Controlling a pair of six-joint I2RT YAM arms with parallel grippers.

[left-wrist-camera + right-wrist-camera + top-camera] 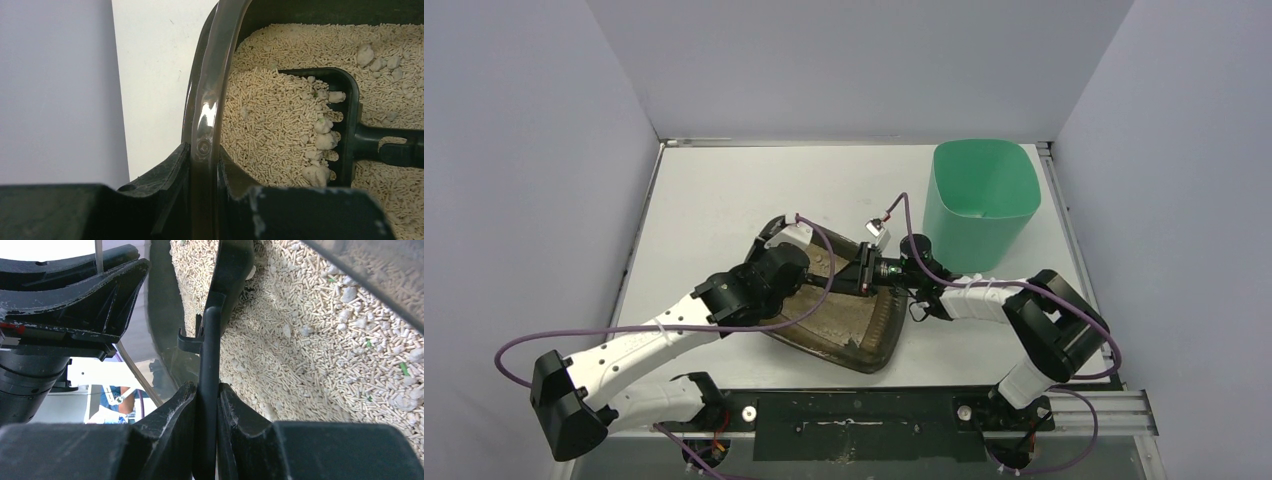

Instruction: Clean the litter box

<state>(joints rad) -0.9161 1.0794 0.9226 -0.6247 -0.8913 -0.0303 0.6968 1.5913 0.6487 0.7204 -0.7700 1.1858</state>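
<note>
Litter box [205,100] and scoop handle [367,142] run off the wrist view's edges.

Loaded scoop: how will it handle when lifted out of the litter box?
The scoop looks like rigid plastic, so probably no flex. It is heaped with loose pellets and clumps, so tilting likely spills some. The thin handle is pinched edge-on, so it may twist.

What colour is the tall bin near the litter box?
The bin is plain mint green, clearest in the top external view.
</note>
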